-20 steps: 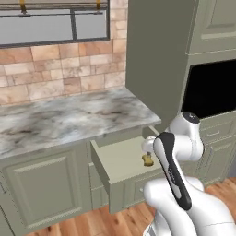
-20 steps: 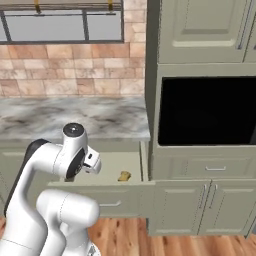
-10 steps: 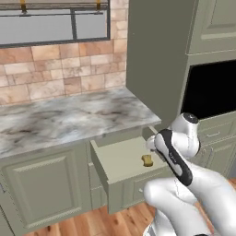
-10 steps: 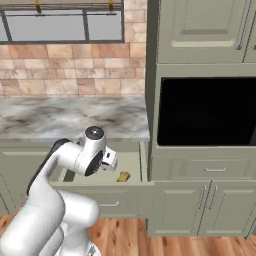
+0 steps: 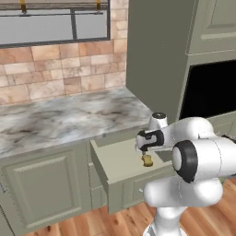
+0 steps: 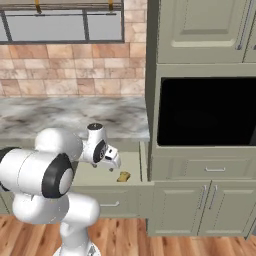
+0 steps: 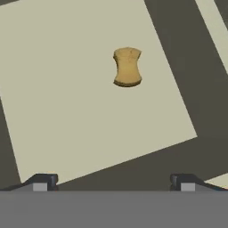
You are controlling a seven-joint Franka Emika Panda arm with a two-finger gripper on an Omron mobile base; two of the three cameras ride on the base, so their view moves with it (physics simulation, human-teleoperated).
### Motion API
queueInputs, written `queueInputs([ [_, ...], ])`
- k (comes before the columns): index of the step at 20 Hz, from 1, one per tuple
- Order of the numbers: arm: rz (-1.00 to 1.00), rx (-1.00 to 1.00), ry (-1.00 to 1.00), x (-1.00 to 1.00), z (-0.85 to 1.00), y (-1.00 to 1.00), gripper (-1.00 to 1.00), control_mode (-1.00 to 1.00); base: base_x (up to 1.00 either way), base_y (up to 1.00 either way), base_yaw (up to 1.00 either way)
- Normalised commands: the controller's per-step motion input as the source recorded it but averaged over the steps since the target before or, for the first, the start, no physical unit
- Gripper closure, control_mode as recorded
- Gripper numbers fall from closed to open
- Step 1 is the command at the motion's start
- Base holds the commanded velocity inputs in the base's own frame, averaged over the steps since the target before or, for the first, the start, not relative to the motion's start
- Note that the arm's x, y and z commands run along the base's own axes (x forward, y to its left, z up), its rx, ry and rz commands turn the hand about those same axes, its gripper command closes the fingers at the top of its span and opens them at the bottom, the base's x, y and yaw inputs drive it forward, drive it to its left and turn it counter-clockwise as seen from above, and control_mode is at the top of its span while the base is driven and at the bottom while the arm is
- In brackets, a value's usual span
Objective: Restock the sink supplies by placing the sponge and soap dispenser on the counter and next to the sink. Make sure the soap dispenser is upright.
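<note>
Marble counter [image 5: 64,120] runs under a brick wall and window, and below its right end an open drawer [image 5: 120,162] juts out from the green cabinets. Over that drawer hangs the gripper [image 7: 114,181], jaws spread wide and holding nothing, its two dark fingertips [image 7: 41,181] far apart at the bottom of the hand view. Beneath it the sponge [image 7: 127,66] lies alone on the drawer's pale floor, apart from the gripper, toward the drawer's right side near the tall oven cabinet [image 6: 200,125].
</note>
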Motion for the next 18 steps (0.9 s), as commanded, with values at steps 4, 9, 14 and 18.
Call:
queueInputs([
  [4,-0.01,-0.15,0.10,0.11,-0.59,0.00,-1.00,-1.00,0.00,0.00,0.00],
  [9,0.00,-0.03,0.01,-0.19,-0.50,-0.06,-1.00,-1.00,0.00,0.00,0.00],
  [14,0.00,0.00,0.01,-0.41,-0.22,-0.17,-1.00,-1.00,0.00,0.00,0.00],
  [18,0.00,0.00,0.07,-0.31,-0.08,-0.15,-1.00,-1.00,0.00,0.00,0.00],
])
